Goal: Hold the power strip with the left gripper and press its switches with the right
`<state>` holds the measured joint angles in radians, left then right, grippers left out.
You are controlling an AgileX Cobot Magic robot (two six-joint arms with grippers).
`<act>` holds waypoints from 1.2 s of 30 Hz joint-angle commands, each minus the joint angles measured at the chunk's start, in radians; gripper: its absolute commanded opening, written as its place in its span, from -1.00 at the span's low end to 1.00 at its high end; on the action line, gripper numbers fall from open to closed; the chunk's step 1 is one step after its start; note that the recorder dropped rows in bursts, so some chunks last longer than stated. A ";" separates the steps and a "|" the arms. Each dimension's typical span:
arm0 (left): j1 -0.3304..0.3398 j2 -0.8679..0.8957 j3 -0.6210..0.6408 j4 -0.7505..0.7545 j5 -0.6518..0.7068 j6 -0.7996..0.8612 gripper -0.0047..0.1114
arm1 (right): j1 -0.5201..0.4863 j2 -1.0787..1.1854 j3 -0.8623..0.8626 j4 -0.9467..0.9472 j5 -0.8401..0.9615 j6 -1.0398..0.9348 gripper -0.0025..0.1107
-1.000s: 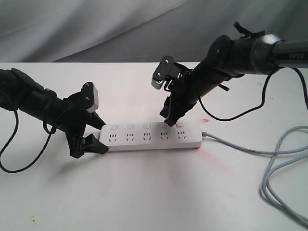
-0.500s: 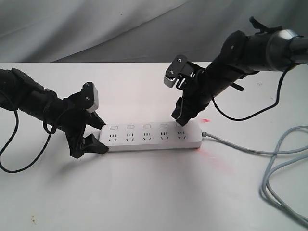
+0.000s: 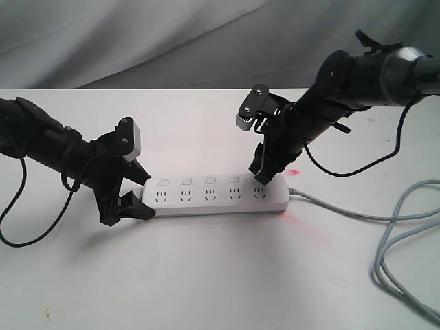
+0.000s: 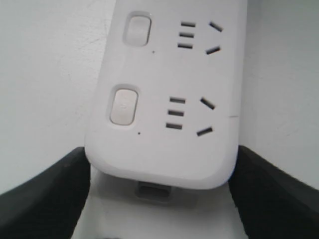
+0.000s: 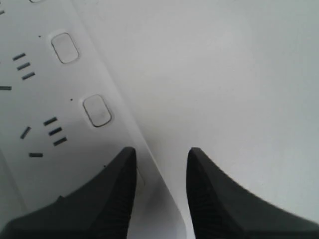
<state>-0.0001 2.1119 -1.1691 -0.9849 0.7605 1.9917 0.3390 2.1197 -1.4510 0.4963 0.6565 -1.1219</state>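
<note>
Lying flat on the white table (image 3: 206, 275), the power strip (image 3: 206, 203) is sitting near the middle of the exterior view, running left to right with its sockets facing up. Its switches (image 3: 185, 181) are lining the far edge, one above each socket. The left gripper (image 3: 149, 197) is clamping the strip's rounded left end: in the left wrist view its two black fingers (image 4: 45, 199) are pressing against opposite sides of that end. The right gripper (image 3: 258, 177) is reaching steeply down onto the other end, its tips meeting the strip at the last switch beside the cord. Whether it is pushing that button down I cannot tell. Its jaws are standing slightly apart and holding nothing. In the right wrist view, one finger is lying over the strip's edge and the other over bare table. A red glow (image 3: 294, 171) is falling on the table just past that end. The grey cord (image 3: 347, 213) is leaving the strip's right end and looping away toward the right edge. A grey cloth (image 3: 172, 41) is hanging behind the table.
</note>
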 commanded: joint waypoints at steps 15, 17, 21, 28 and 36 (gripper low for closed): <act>0.000 -0.002 -0.007 -0.009 0.002 0.001 0.01 | -0.003 0.041 0.031 -0.008 0.010 0.002 -0.39; 0.000 -0.002 -0.007 -0.009 0.002 0.001 0.01 | -0.003 0.041 0.059 -0.015 -0.016 -0.006 -0.39; 0.000 -0.002 -0.007 -0.009 0.002 0.001 0.01 | -0.003 0.064 0.061 -0.015 -0.011 -0.022 -0.39; 0.000 -0.002 -0.007 -0.009 0.002 0.001 0.01 | -0.003 0.080 0.059 -0.007 0.010 -0.022 -0.39; 0.000 -0.002 -0.007 -0.009 0.002 0.001 0.01 | -0.003 -0.120 0.059 0.004 -0.018 0.001 -0.39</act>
<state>-0.0001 2.1119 -1.1691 -0.9849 0.7609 1.9917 0.3390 2.0674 -1.3940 0.5060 0.6442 -1.1218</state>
